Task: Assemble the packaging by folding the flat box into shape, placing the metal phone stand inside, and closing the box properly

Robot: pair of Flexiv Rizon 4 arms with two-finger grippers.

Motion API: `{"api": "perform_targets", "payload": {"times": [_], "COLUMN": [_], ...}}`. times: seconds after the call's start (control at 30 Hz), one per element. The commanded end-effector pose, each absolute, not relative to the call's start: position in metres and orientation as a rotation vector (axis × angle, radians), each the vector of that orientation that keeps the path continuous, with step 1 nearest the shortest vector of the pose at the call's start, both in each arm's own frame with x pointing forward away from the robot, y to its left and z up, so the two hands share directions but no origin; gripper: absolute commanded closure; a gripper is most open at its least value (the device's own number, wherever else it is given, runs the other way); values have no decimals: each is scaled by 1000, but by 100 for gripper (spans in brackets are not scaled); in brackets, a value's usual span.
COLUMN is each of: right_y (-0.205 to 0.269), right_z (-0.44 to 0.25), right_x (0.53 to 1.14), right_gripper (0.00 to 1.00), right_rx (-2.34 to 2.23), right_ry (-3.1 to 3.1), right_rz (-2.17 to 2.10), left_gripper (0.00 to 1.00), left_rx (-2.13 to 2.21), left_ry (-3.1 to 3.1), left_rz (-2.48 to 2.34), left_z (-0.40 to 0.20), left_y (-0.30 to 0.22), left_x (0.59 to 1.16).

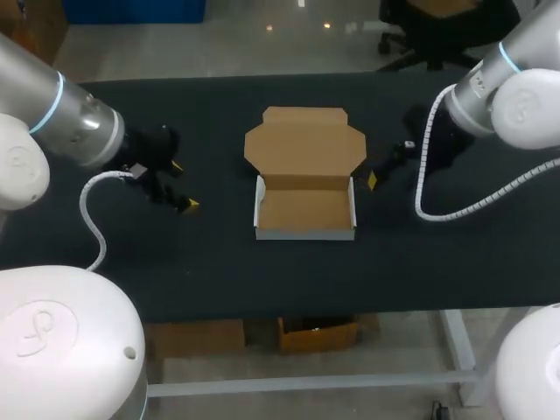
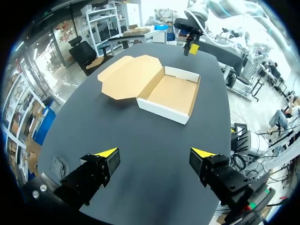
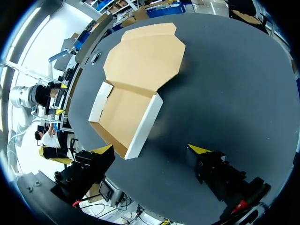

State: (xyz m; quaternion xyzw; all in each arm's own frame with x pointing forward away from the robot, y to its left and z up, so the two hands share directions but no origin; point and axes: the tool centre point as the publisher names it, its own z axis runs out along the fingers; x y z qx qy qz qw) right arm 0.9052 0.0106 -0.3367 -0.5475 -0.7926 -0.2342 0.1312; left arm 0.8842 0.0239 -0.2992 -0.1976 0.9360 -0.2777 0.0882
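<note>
The box (image 1: 304,210) sits in the middle of the black desk (image 1: 437,262). It is folded into a low tray with white walls on the outside and brown card on the inside. The whole brown floor of the tray shows. Its lid (image 1: 304,147) is open and leans back above the desk, on the far side of the tray. The lid is brown and has slanted corners. It joins the tray along the tray's back wall.

The right end effector (image 3: 151,150) is close to the right side of the box, near where the lid meets the tray. It is released, with its two yellow-tipped fingers spread wide. In the right wrist view, the near corner of the tray lies just ahead of the fingers, a bit to one side. The fingers do not touch the box.

The left end effector (image 2: 154,152) is off to the left of the box, well apart from it. It is released too, and only bare desk shows between its fingers. In the left wrist view the box lies ahead of it, with the open lid to one side.

The left arm (image 1: 52,105) comes in from the left and the right arm (image 1: 507,87) from the right. A white curly cable hangs by each one.
</note>
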Motion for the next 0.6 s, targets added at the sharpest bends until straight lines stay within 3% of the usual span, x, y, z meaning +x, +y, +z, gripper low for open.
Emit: {"api": "perform_targets", "payload": {"times": [0.03,0.6], "right_y": [4,-10], "right_z": [-329,-319], "right_x": [897,867], "right_gripper": [0,0], "right_rx": [-1551,-1440], "right_ry": [-2324,-2372], "right_rz": [-692,-740], "left_gripper": [0,0], "left_rx": [-588,-592], "left_ry": [2786,2798], "left_rz": [-827,-844], "left_z": [-297,-292], "left_y": [28,35], "left_x": [880,878]}}
